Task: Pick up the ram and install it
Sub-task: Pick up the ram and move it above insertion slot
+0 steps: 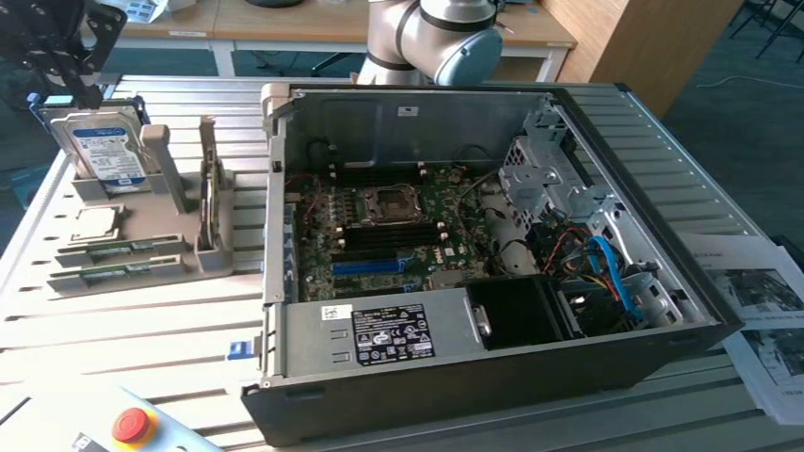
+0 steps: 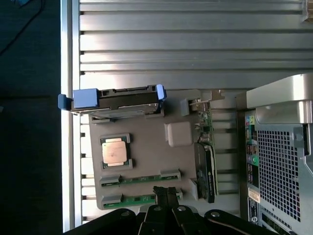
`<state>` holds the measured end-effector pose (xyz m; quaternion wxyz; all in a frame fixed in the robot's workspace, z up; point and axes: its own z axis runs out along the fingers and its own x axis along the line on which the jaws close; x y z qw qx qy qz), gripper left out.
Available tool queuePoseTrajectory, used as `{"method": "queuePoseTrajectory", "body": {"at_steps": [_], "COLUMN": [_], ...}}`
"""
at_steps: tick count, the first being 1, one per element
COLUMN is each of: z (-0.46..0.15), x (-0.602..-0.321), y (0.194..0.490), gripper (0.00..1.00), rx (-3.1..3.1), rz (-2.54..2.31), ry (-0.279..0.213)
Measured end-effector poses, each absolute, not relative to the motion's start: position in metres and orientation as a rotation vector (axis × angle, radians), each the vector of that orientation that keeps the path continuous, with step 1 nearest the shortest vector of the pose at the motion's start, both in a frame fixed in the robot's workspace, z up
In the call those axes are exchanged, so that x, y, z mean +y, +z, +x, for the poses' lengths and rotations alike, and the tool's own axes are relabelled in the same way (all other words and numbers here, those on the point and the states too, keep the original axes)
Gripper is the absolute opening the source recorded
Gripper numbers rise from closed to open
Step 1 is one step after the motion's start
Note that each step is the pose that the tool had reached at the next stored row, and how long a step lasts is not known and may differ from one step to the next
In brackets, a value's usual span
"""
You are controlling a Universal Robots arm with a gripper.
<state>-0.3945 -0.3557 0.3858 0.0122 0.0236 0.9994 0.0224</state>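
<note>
In the exterior view, an open computer case (image 1: 503, 386) lies on the slatted metal tabletop (image 1: 151, 330). Its motherboard (image 1: 390, 235) is exposed and the power supply (image 1: 390, 334) sits at the near side. On the exterior view's left, just beside the case, stands a grey holder (image 1: 169, 268). At its far end a hard drive (image 1: 107, 146) stands upright, and a CPU chip (image 1: 98, 223) lies flat nearer. The ram (image 1: 107, 275) lies flat in the holder's nearest slot, with a second ram stick (image 1: 120, 250) just beyond it. The gripper (image 1: 82, 85) hangs above the holder's far end, apart from every part. A red stop button (image 1: 132, 424) sits at the near edge, and papers (image 1: 766, 311) lie on the right.

The wrist view looks straight down on the holder (image 2: 146, 142), with the hard drive (image 2: 115, 100), CPU chip (image 2: 115, 152), second ram stick (image 2: 142, 178) and ram (image 2: 132, 200) in that order. The gripper (image 2: 166, 191) has its dark fingers (image 2: 160, 197) pressed together, holding nothing. They overlap the ram toward its end nearer the case (image 2: 279, 147).
</note>
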Motion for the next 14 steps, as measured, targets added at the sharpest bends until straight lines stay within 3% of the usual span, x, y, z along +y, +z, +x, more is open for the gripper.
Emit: {"method": "queuePoseTrajectory", "body": {"at_steps": [14], "z": [-0.3945], "x": [-0.3558], "y": [0.3858], "gripper": [0.10], "rx": [3.114], "rz": [-0.191], "ry": [0.074]}}
